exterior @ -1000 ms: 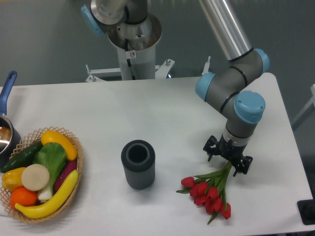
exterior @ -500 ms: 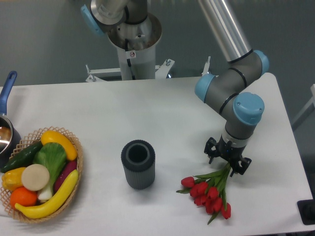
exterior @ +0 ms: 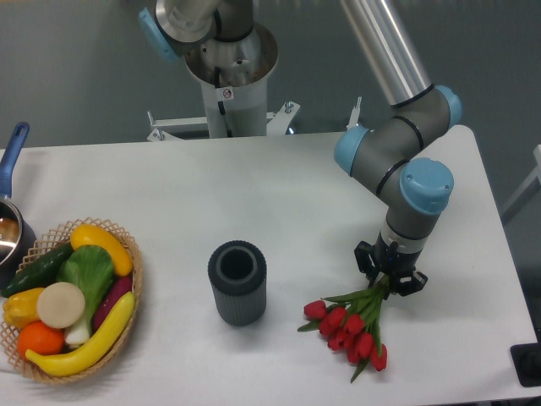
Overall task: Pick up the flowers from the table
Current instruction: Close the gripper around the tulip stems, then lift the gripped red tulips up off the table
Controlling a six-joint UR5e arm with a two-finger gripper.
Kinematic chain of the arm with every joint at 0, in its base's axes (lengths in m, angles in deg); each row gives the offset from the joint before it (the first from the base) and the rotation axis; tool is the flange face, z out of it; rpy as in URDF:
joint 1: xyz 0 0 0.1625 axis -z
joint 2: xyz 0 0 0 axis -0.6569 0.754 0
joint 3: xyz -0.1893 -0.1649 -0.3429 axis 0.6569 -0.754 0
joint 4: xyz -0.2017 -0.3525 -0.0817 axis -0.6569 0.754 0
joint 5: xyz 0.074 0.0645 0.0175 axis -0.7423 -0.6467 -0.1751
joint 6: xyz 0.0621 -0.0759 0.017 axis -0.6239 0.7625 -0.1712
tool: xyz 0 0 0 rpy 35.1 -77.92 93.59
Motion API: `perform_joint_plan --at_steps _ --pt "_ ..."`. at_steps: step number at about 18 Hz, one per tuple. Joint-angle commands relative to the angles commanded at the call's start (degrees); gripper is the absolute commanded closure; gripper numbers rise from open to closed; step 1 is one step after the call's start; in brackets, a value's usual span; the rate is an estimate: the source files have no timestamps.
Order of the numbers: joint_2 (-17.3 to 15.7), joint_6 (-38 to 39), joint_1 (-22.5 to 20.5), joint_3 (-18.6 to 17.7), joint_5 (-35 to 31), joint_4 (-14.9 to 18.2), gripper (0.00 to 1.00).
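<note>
Camera | hand (exterior: 390,277) clamps flowers (exterior: 348,326) stems | labels unreadable

Bunch of red tulips, the flowers (exterior: 348,328), green stems pinched by fingers (exterior: 369,264), heads low over white table (exterior: 254,194)

Fixed cam, high front, facing table (exterior: 279,182).

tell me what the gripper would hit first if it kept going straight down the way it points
The gripper points down and is closed on the flowers at their stems, so next it would likely meet the table beneath.
</note>
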Motion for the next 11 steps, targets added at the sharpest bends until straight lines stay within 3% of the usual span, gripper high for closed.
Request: perform_joint_plan --at_steps 2,8,11 --pt "-0.17 0.18 0.0 0.0 0.0 0.0 0.87" --pt "-0.88 0.18 -0.17 0.18 0.44 0.0 0.86" --pt "-3.85 1.14 -0.18 0.52 2.1 -0.09 0.86"
